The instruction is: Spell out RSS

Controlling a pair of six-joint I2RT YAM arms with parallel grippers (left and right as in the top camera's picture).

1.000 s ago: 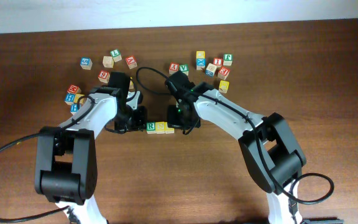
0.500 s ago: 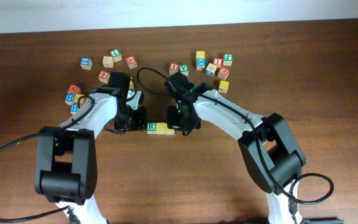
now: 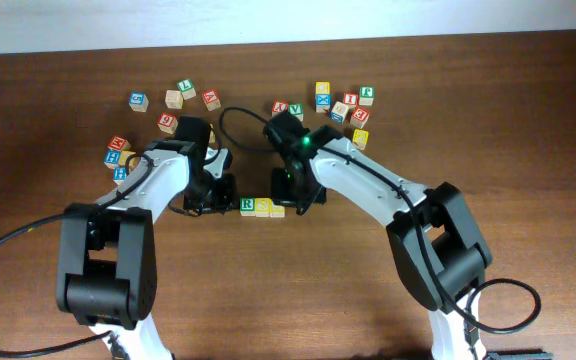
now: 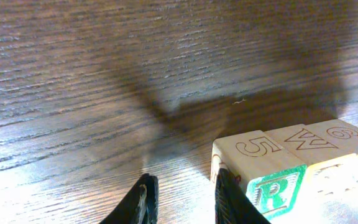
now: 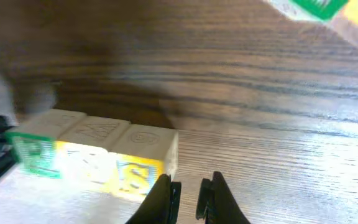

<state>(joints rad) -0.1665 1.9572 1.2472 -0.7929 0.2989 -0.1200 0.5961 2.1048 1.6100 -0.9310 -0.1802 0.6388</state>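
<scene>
Three task cubes are counted, set touching in one straight row near the middle of the bench (image 3: 528,120). The R cube (image 3: 247,206), green face up, forms the left end. The first yellow cube (image 3: 262,207) lies in the centre and the second yellow cube (image 3: 276,210) closes the right end. The row's long axis runs parallel to the bench's long edges, dipping very slightly toward the near edge at its right end. The R is read upright from the near edge.

Two claws are counted, one at each end of the row. The left gripper (image 4: 185,177) is just beside the R cube, released, with bare wood between its fingers. The right gripper (image 5: 189,179) is just off the second yellow cube, clenched to a narrow slit with nothing held.

Toward the far edge, loose cubes are noted in two groups: the left cluster (image 3: 173,99) of at least eight and the right cluster (image 3: 340,108) of at least nine. Both lie well apart from the row. An exact count is prevented by the arms. A black cable (image 3: 238,112) loops between the clusters.
</scene>
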